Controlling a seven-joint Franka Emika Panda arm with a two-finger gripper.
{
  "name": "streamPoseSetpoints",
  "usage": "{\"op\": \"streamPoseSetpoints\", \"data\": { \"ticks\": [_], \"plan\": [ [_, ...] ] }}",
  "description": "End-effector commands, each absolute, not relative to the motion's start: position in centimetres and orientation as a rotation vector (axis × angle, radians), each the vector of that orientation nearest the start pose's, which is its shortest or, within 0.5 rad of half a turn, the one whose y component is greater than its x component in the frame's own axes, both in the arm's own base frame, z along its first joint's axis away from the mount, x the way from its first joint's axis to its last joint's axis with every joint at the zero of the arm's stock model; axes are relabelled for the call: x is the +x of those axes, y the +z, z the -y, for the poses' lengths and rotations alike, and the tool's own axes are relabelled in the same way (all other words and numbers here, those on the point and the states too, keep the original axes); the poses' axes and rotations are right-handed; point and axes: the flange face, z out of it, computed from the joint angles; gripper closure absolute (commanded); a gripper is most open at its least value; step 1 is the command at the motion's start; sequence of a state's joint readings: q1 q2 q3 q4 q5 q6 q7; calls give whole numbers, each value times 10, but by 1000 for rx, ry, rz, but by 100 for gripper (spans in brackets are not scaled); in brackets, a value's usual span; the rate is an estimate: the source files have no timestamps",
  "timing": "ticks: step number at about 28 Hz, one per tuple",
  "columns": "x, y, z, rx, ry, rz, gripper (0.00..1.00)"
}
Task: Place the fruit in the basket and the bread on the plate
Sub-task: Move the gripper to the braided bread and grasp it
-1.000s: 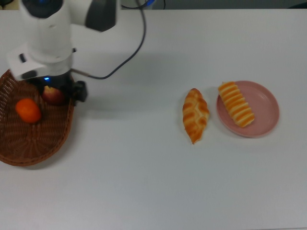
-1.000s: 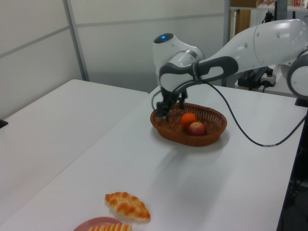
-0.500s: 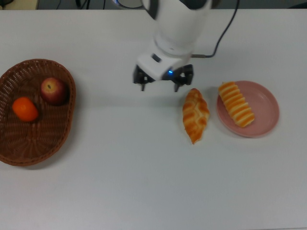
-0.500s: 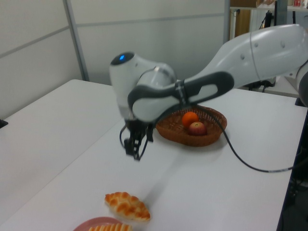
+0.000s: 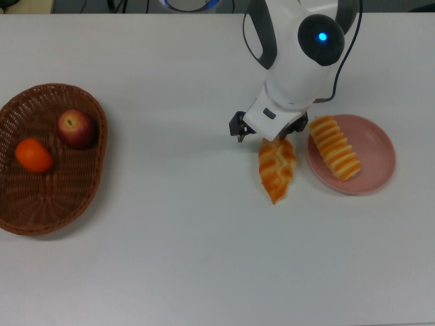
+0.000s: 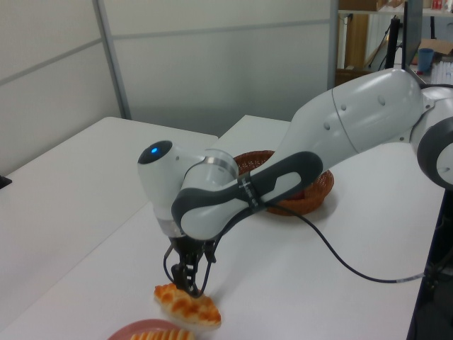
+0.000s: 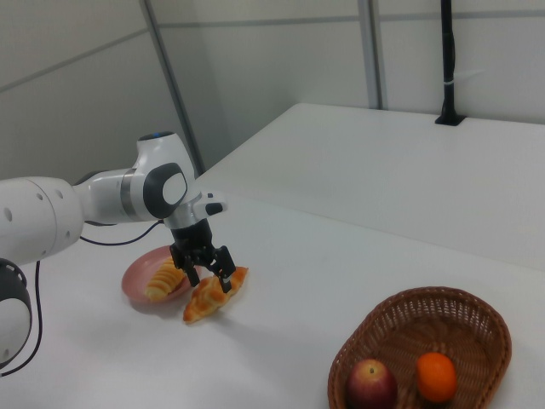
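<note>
Top view, left to right: oval reddish-brown wicker basket [image 5: 54, 204] holding orange mandarin [image 5: 32, 155] and dark red apple [image 5: 76, 128]; white arm's gripper [image 5: 269, 135], fingers spread, over twisted golden pastry [image 5: 276, 168] on white table [image 5: 177, 258]; striped roll [image 5: 335, 147] on pink plate [image 5: 377, 146]

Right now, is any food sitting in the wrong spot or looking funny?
One thing: the twisted pastry lies on the bare table beside the pink plate, not on it like the striped roll. The gripper is right over its end. The apple and mandarin sit in the basket. Nothing looks spilled or broken.
</note>
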State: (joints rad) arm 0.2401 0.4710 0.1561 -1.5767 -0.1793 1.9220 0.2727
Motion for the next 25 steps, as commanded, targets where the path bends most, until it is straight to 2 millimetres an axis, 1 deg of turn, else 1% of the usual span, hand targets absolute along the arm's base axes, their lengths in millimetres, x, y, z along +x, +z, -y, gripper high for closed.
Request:
{"op": "streamPoseSetpoints", "data": {
  "ticks": [1,4,6,7,8,10,12,13,14,16,18,19,23,24,25],
  "plan": [
    [625,353,-250,-3240,126,293,0],
    [624,344,-256,-3239,141,309,0],
    [621,342,-261,-3239,142,326,0],
    [620,342,-264,-3238,139,333,2],
    [620,342,-268,-3236,129,342,11],
    [620,342,-268,-3235,124,343,24],
    [620,341,-268,-3233,126,340,45],
    [620,341,-267,-3233,126,338,50],
    [621,341,-266,-3232,126,346,59],
    [620,339,-266,-3233,131,349,71],
    [621,333,-265,-3235,145,350,80],
    [621,330,-265,-3236,152,352,83],
    [623,328,-265,-3232,126,353,83],
    [621,323,-265,-3238,135,360,83],
    [621,322,-264,-3239,137,362,83]
  ]
}}
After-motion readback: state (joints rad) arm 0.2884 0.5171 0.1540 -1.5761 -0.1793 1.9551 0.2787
